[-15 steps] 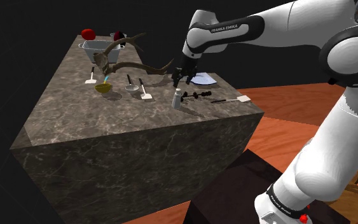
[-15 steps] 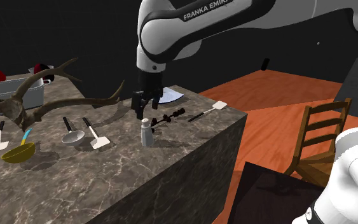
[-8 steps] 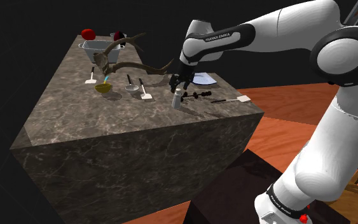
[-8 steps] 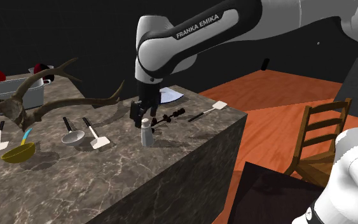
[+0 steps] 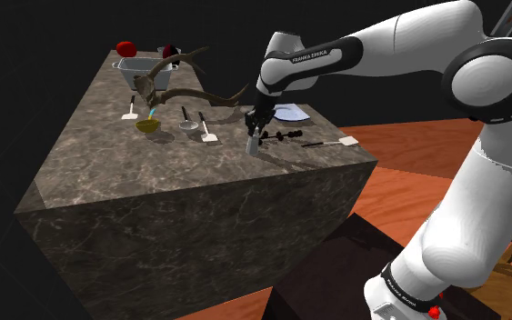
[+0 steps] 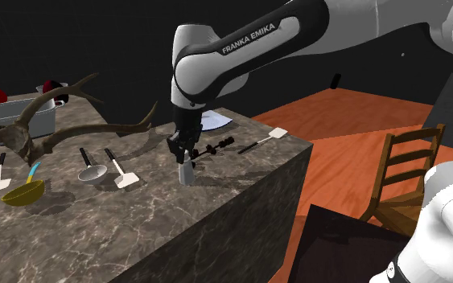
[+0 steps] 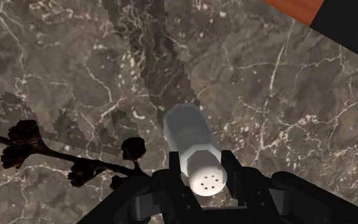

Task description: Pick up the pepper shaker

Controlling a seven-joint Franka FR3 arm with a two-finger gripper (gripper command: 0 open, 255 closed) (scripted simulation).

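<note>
The pepper shaker is a small pale grey bottle with a white perforated cap, standing upright on the dark marble counter near its front right corner. My black gripper has come straight down over it and is shut on the pepper shaker's upper part. In the second exterior view the gripper covers the cap, with the shaker's body showing below the fingers. The wrist view shows the cap and neck of the shaker clasped between the two fingers of my gripper.
A dark twig lies right beside the shaker, with a white spatula and a plate beyond it. A large antler, a yellow bowl, a ladle and a grey tub lie further along. A wooden chair stands on the floor.
The gripper came down from above the shaker until its fingers reached around the cap, then closed on it. The shaker has stayed in place on the counter.
</note>
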